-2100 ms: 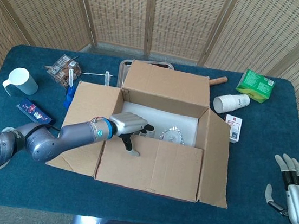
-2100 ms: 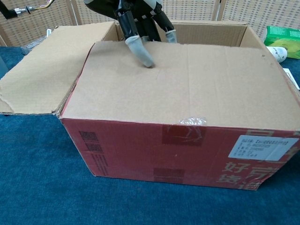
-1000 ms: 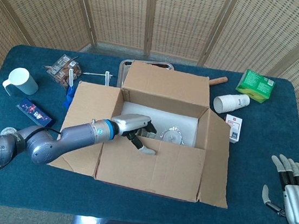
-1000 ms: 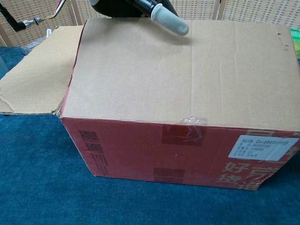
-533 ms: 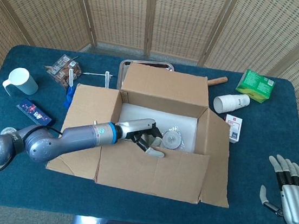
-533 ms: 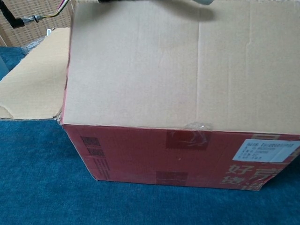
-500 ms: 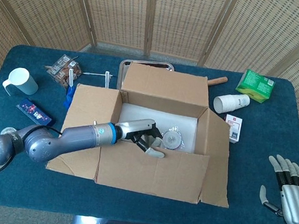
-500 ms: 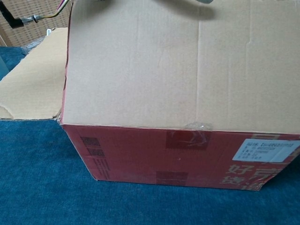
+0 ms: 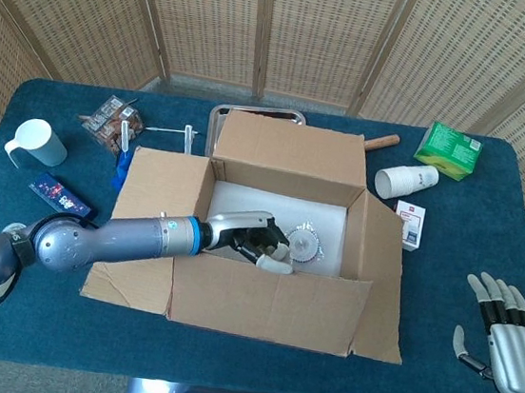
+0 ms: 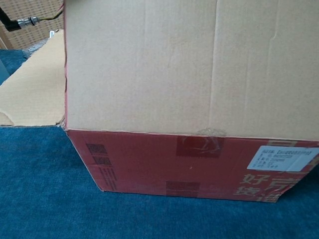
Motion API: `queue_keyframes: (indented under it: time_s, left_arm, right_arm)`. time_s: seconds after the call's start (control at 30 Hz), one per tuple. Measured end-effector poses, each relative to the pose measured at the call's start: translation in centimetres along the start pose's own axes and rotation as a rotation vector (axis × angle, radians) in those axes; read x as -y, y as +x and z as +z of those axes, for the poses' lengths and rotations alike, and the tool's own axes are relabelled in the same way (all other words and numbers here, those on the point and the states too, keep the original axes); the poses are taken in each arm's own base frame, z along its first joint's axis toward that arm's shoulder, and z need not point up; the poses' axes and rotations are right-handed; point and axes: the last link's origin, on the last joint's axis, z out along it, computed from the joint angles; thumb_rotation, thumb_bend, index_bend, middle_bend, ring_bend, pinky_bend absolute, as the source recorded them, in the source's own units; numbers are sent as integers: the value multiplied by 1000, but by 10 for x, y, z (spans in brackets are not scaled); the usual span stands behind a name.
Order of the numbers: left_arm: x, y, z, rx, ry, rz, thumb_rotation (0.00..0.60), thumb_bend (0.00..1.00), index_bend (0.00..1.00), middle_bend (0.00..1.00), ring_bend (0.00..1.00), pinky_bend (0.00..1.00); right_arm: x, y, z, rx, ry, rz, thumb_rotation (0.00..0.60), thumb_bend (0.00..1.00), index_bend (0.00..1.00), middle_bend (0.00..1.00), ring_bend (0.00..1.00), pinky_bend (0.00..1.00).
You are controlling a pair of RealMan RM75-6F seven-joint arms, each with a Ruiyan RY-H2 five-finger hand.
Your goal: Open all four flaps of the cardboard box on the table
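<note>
red cardboard box [image 10: 189, 164] on blue cloth [image 10: 45, 199]; near flap [image 10: 189, 64] upright, left flap [image 10: 32, 84] lying open

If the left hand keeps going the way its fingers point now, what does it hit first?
Probably the shiny round object on the white lining just beyond the left hand, then the cardboard box right wall. Depth is unclear; it may pass above the object.

Chinese characters "好" on the cardboard box [image 10: 189, 164] red front
</note>
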Motion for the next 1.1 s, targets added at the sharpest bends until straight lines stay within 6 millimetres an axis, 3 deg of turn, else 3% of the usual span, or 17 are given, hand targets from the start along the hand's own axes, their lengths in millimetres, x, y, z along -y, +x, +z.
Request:
queue_keyframes:
  time_s: [0.3, 1.1]
  left_arm:
    - [1, 3, -6, 49, -55, -89, 423, 0, 712, 566, 506, 499]
    - [9, -22, -3, 226, -126, -198, 410, 0, 693, 563, 506, 518]
  right_arm:
    - [1, -1, 0, 3, 3, -3, 269, 546, 0, 0, 0, 0]
    - [2, -2, 0, 6, 5, -7, 269, 547, 0, 0, 0, 0]
